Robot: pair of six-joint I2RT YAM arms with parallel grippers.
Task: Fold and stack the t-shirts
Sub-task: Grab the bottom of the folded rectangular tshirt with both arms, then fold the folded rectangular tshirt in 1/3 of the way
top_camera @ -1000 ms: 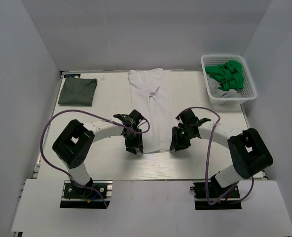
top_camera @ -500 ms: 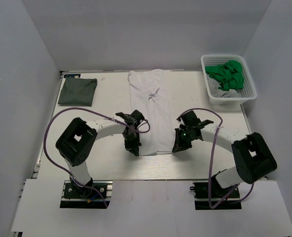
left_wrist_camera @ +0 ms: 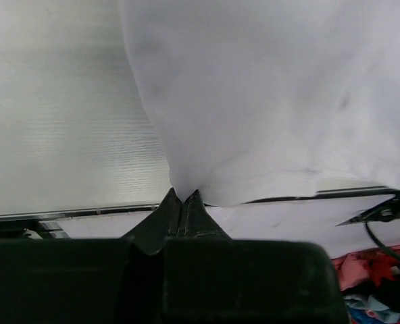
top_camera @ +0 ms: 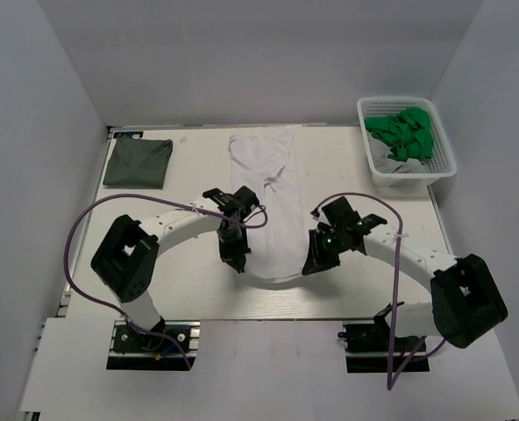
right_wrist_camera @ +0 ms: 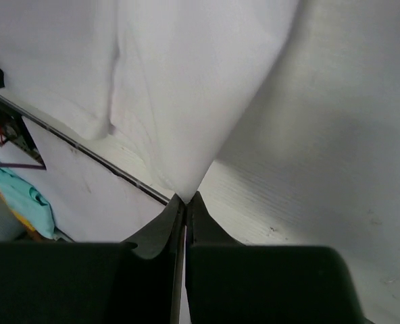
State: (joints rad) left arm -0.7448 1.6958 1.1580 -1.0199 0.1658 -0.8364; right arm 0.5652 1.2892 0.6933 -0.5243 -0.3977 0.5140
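A white counter (top_camera: 347, 167) boxed in by pale grey walls carries everything. Nearest the arm bases, the left fingers (left_wrist_camera: 163, 219) are clenched on one near corner of the plain white cloth t-shirt (top_camera: 273, 189), the fabric pinched to a point between them. The right fingers (right_wrist_camera: 166, 223) are clamped the same way on the other near corner.

A second ago this near edge lay straight and flat on the counter between the two arms. Now it is off the surface and hangs between the two grips in a sagging arc. Both wrist views show the cloth draping away from the fingers with the counter beneath it. The right arm's elbow has also swung out toward the near right.

Farther along, the shirt is a long narrow strip running away from the arms, and its far end now sits a little nearer than it did, off the back wall. I judge this as the start of the crosswise fold, with the near end lifted so it can be carried over the far half.

At the far left, the folded dark grey-green t-shirt (top_camera: 138, 162) lies where it was, well apart from the white one, so stacking is not yet done. At the far right, the white slatted plastic basket (top_camera: 372, 162) holding bright green cloth is unchanged too.
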